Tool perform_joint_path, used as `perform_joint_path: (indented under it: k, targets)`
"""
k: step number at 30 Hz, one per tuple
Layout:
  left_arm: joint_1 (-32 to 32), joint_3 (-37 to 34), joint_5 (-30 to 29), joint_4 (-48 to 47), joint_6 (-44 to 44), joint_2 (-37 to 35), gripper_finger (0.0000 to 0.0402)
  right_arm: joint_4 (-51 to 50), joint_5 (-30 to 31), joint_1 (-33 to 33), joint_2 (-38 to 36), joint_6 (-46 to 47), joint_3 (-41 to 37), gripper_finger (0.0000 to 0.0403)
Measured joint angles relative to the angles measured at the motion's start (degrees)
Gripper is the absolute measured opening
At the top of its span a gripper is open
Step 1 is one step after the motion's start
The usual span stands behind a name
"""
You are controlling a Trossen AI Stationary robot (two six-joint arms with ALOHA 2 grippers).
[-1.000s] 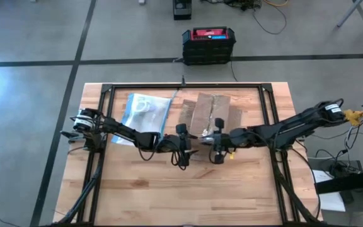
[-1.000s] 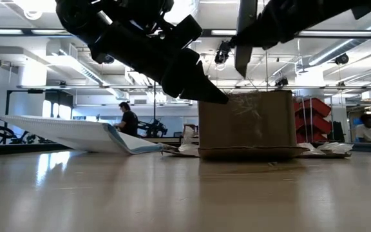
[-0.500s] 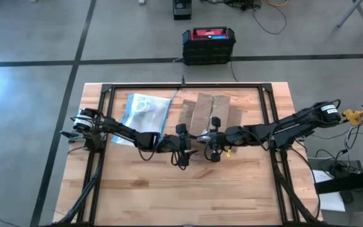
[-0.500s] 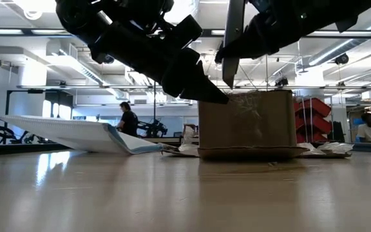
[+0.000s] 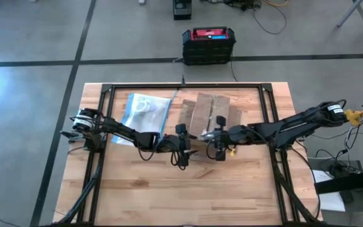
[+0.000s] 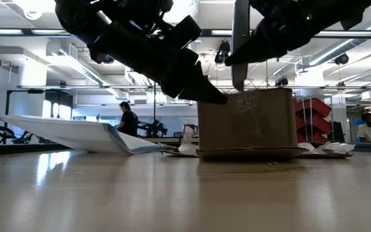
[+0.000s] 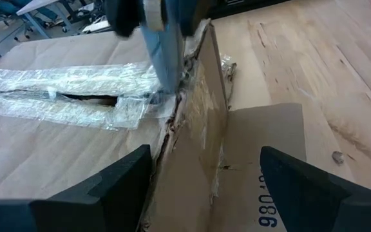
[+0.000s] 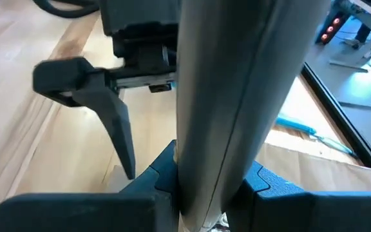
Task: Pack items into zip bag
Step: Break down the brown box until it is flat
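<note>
The wooden table (image 5: 137,195) is seen from above, with the cardboard box (image 5: 208,112) taken as landmark. Well to the left of the box, beyond its edge, the zip bag (image 5: 145,112) is laid flat, its blue strip (image 5: 165,116) turned toward the box; whitish ring-like items (image 5: 145,104) are visible through its clear plastic. In the low view the bag (image 6: 76,134) is seen resting at a slight tilt, with its raised end away from the box (image 6: 247,122).

The left gripper (image 5: 189,145) is held just off the near left corner of the box, between bag and box, with its fingers spread wide and the torn edge of the box between them. In the left wrist view, its two dark fingers (image 7: 108,187) are seen apart on either side of a torn flap of the box (image 7: 192,129), whose top is covered by strips of clear tape (image 7: 69,90).

The right gripper (image 5: 218,142) is positioned at the near edge of the box, right of the left gripper, and is clamped on a slim grey stick-like tool (image 6: 240,42). The tool is held upright, and its tip is seen at the taped seam on the box top in the left wrist view (image 7: 163,55). In the right wrist view the tool (image 8: 237,96) fills the middle of the frame between the blue-padded fingers (image 8: 163,177), with the left gripper (image 8: 95,96) seen beyond it.

In the room behind the box, a person (image 6: 129,120) is seen on the left and another person (image 6: 369,129) on the right.
</note>
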Motion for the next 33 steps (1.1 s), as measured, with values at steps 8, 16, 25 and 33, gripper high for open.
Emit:
perform_joint_path:
  k: [8,16,25,33]
  targets:
    - [-0.02,-0.02,-0.5,-0.04,-0.04,0.0,0.0274,-2.73,3.96,4.4,-2.64,2.85,0.0,0.0056]
    - [-0.02,-0.15,-0.96,-0.17,-0.22,0.0,0.0274,-9.0,9.9,8.94,-3.98,7.34,0.02,0.0056]
    - [0.0,-0.22,-1.3,-0.11,-0.28,0.0,0.0274,-2.08,12.01,10.75,-4.59,5.87,0.16,0.0056]
    - [0.02,-0.25,-2.4,-0.19,-0.23,-1.21,0.0274,-3.47,12.49,10.75,-5.36,1.3,4.82,0.0056]
